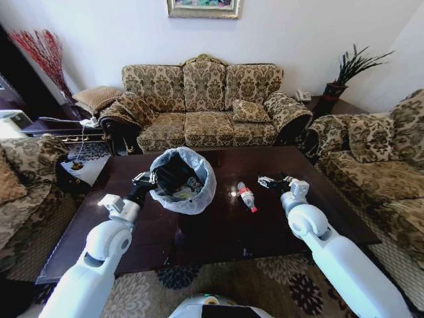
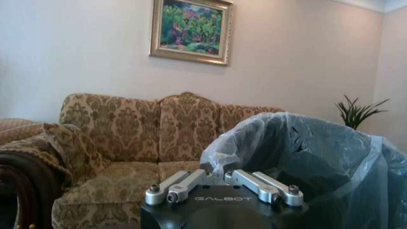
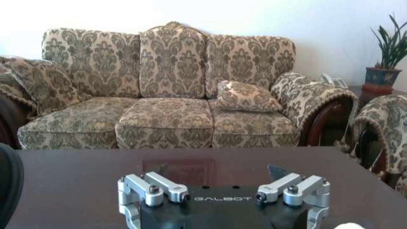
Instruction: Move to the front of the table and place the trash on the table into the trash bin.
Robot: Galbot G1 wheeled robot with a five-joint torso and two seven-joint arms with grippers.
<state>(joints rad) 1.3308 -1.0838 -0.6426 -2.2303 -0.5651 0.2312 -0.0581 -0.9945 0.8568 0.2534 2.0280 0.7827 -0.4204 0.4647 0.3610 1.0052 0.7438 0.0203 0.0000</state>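
I'm parked at the front of the bench (image 1: 218, 238), both arms out over its dark top. The bin (image 1: 183, 180) stands on the bench, left of centre, bag ruffled over the rim, some scraps already inside. My left pincer (image 1: 144, 179) sits right at the bin's left rim, touching or nearly touching the bag; in the left wrist view the bag (image 2: 305, 157) bulges just past the linkage. Left fingers: drawn in toward each other, looks pressed together, and I can't tell if anything is between them.

The bottle (image 1: 247, 197), clear with a red label, lies flat on the bench, between the bin and my right pincer (image 1: 270, 181). Its long axis runs roughly near-to-far, slightly diagonal, cap end pointing toward me. A small spot of reflected light shows just beside it on the bin side.

Key relation: the bottle lies to the left of and slightly nearer than my right pincer, close by; the right arm is clearly the nearer one, and the left is blocked by the bin anyway. Right pincer is spread, fingers wide apart in the right wrist view (image 3: 226, 198), holding nothing, hovering above bare bench top. My guess: a grab wants the pincer turned to close across the bottle's short axis.
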